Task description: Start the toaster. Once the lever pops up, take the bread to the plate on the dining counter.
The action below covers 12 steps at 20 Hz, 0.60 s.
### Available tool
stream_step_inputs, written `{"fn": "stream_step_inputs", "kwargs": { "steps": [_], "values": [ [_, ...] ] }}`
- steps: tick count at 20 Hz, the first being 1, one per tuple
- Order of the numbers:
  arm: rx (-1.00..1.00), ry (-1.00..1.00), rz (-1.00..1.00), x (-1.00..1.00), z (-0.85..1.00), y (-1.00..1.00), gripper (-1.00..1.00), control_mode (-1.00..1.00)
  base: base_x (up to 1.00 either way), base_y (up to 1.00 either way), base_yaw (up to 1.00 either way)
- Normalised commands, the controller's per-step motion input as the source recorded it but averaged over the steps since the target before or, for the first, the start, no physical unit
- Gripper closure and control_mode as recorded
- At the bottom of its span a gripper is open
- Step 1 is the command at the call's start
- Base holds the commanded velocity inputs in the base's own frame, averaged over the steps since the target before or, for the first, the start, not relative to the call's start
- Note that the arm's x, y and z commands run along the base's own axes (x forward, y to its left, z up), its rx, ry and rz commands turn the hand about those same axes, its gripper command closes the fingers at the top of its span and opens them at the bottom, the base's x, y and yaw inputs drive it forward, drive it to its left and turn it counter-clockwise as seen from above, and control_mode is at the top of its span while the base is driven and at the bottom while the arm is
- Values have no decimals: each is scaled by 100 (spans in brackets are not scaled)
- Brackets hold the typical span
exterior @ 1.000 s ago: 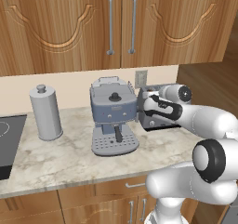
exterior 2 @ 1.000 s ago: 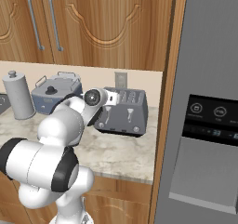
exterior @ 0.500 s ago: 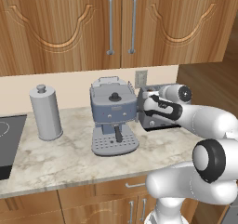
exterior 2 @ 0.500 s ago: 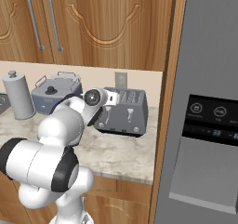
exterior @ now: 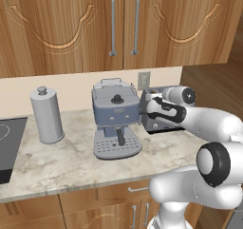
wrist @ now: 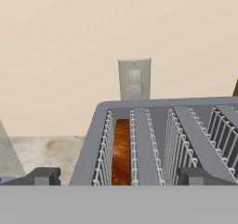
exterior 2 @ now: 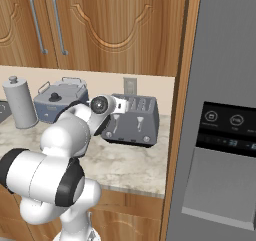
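The dark-grey toaster (exterior 2: 136,121) stands on the wall counter against the back wall, largely behind my arm in the left base view (exterior: 160,126). In the hand view its slots (wrist: 186,135) run away from me, and the brown bread (wrist: 122,153) sits down in the leftmost slot. My gripper (wrist: 120,176) is open at the toaster's near end, just above its top, with a dark fingertip (wrist: 44,175) on each side and nothing between them. From the right base view the gripper (exterior 2: 113,120) is at the toaster's left end. The plate and the dining counter are out of view.
A blue-grey espresso machine (exterior: 116,116) stands close to the left of the toaster, with a steel canister (exterior: 46,115) further left and a black cooktop (exterior: 5,147) at the counter's edge. A tall fridge (exterior 2: 225,110) walls off the right side. Wooden cabinets (exterior: 118,23) hang above.
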Motion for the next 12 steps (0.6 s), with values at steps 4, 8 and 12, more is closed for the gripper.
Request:
{"fn": "stream_step_inputs", "kwargs": {
  "steps": [4,8,12],
  "values": [
    [0,0,0,0,0,0,-100,-100,0,0,0],
    [0,0,0,0,0,0,-100,-100,0,0,0],
    [0,0,0,0,0,0,-100,-100,0,0,0]
  ]
}}
